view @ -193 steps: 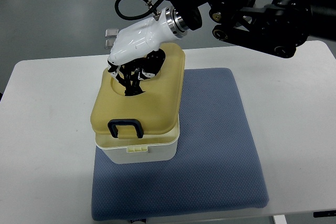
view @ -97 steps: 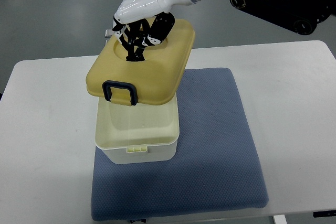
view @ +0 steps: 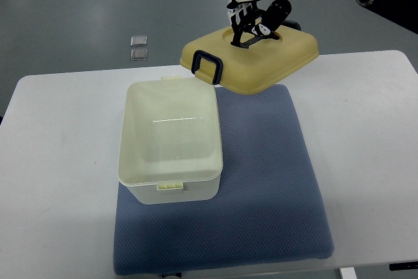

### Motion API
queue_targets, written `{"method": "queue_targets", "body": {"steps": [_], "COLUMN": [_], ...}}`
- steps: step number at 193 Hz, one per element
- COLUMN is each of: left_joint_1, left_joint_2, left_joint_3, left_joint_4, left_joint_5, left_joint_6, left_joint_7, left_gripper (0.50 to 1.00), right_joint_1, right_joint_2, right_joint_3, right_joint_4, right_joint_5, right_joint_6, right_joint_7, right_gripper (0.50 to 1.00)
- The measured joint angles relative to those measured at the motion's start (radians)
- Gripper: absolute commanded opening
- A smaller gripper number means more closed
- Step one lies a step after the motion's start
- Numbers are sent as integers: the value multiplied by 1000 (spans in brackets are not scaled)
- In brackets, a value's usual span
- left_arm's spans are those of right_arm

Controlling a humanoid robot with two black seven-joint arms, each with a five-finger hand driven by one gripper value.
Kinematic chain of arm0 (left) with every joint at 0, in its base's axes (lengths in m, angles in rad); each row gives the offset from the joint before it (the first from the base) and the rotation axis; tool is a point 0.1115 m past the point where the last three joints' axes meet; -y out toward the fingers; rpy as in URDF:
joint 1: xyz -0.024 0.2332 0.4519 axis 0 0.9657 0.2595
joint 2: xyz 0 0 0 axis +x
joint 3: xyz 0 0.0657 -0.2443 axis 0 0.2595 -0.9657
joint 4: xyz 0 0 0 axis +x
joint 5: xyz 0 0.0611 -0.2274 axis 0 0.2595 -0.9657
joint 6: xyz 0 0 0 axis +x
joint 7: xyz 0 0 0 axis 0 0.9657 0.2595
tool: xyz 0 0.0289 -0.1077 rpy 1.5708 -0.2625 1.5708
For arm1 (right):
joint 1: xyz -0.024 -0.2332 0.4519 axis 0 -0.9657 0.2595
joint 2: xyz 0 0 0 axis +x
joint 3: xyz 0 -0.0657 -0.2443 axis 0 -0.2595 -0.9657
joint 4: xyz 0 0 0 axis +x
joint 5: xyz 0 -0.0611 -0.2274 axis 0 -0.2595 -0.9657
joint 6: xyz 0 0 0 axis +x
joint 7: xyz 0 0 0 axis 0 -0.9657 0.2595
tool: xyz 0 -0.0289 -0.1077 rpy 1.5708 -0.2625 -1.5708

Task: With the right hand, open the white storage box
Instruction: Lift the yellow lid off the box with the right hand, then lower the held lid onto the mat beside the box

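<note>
Box (view: 171, 142) seen open on blue mat (view: 261, 187), counter (view: 59, 161) beneath. Yellow lid (view: 258, 63) held aloft beyond it, right hand (view: 258, 21) clenched in top recess. Rigid, light plastic judged; recess grip favoured over dark handle (view: 208, 68).

It looks like a lab or test room — a plain white table (view: 65, 161) stands on a bare grey floor (view: 78, 4). A blue padded mat (view: 274, 194) marks the work area — nothing homely.

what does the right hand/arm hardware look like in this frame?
The right hand has a glossy white shell over the back, with black skeletal fingers carrying small white segments. A silver metal ring forms the wrist, joined to black arm structure at the top right corner. No left arm shows.
</note>
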Motion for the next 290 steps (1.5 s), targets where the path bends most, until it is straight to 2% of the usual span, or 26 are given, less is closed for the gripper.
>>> {"method": "queue_targets", "body": {"steps": [63,120,171,290], "left_joint_1": [0,0,0,1], "left_joint_2": [0,0,0,0], "left_joint_3": [-4,-3,-4,-4], "left_joint_4": [-4,-10,-10,-8], "left_joint_5": [1,2,2,2], "left_joint_6": [0,0,0,0], "left_joint_7": [0,0,0,0], "left_gripper": [1000,1000,1000,1000], "right_joint_1": [-143,-273,-334,-480], "right_joint_2": [-109,-133,-115,3], "right_joint_3": [5,17,15,55], "right_joint_4": [-10,-18,-18,-28], "right_joint_5": [-4,-1,40,131], "right_joint_6": [-12,-50,-69,-121], "right_joint_7": [-16,-59,-108,-212], "right_gripper": [500,500,500,500]}}
